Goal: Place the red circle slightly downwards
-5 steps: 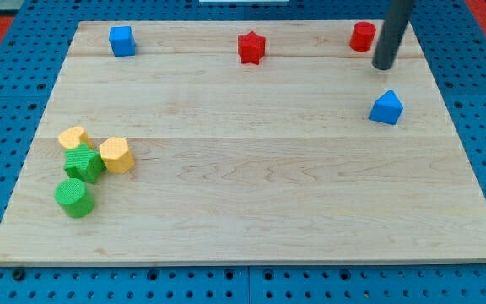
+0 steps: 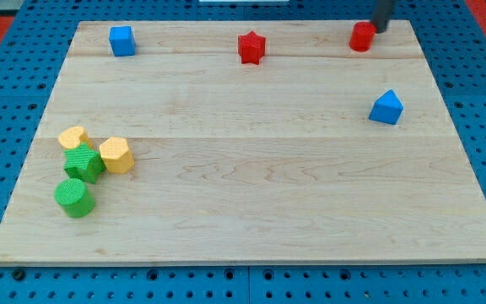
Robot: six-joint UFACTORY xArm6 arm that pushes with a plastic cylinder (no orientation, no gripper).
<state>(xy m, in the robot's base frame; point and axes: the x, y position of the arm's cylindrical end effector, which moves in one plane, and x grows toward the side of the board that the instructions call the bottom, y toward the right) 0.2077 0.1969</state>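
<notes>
The red circle (image 2: pixel 362 37) sits near the board's top right edge. My tip (image 2: pixel 380 29) is right beside it, at its upper right, close to touching; only the rod's lowest part shows at the view's top. A red star (image 2: pixel 251 47) lies at the top middle. A blue cube (image 2: pixel 121 40) is at the top left. A blue triangular block (image 2: pixel 386 107) lies below the red circle on the right.
At the left a cluster holds two yellow blocks (image 2: pixel 73 138) (image 2: pixel 116 155), a green block (image 2: pixel 84 163) and a green cylinder (image 2: pixel 75 198). The wooden board (image 2: pixel 251 186) lies on a blue pegboard.
My tip has moved up toward the view's top, from below and right of the red circle to its upper right side. The blocks have not moved.
</notes>
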